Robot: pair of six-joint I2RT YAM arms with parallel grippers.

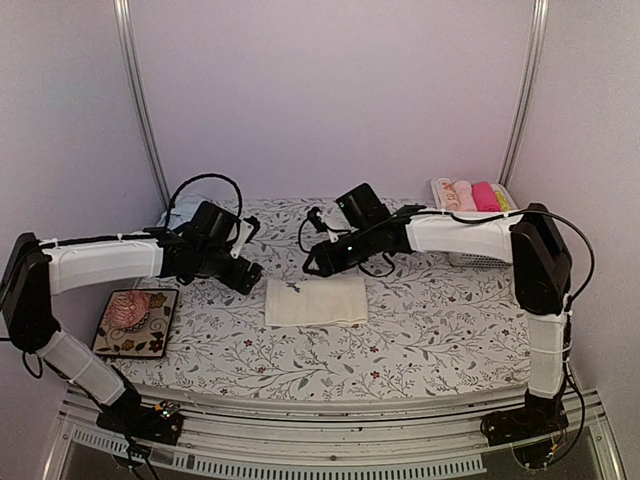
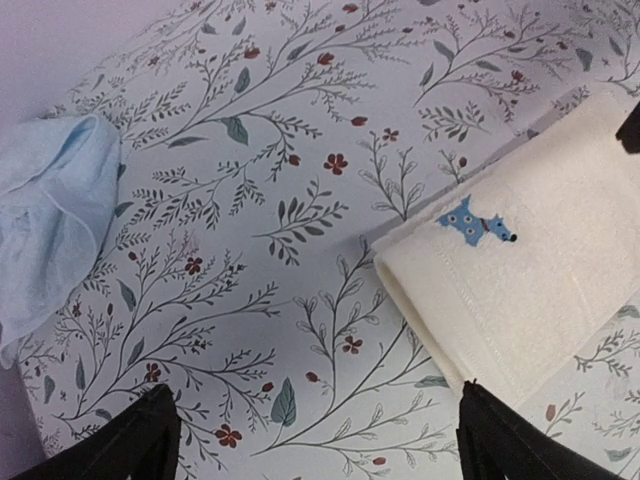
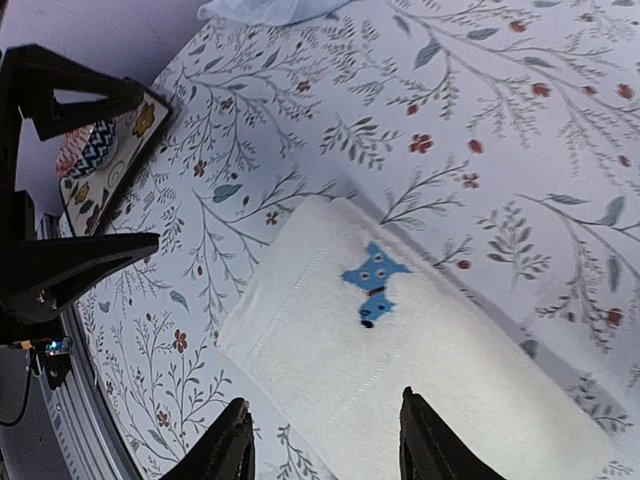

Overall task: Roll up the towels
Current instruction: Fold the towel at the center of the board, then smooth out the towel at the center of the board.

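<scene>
While the cream towel (image 1: 316, 300) lay flat and folded on the counter (image 1: 440, 325), no roll was seen in it, so rolling was judged not yet begun. The right gripper (image 3: 325, 402) was positioned just above the towel, jaws parted, nothing pinched between them; the towel was not held. The left gripper (image 2: 318, 400) was positioned over bare counter just beside the towel's end, jaws spread wide and empty. A blue dog motif (image 3: 372, 283) was seen face up near one end of the towel. The light blue towel (image 2: 50, 215) was seen bunched at the far left of the counter, well apart from the cream one and unrolled.

The step in hand was judged to be setting up the cream towel for its roll. The next move was judged to call for one short edge to be pinched, turned over, and pushed along the length. The roll would need to be kept tight and straight so that it was not skewed. The folded layers could be pulled apart if only the top one was caught.
</scene>
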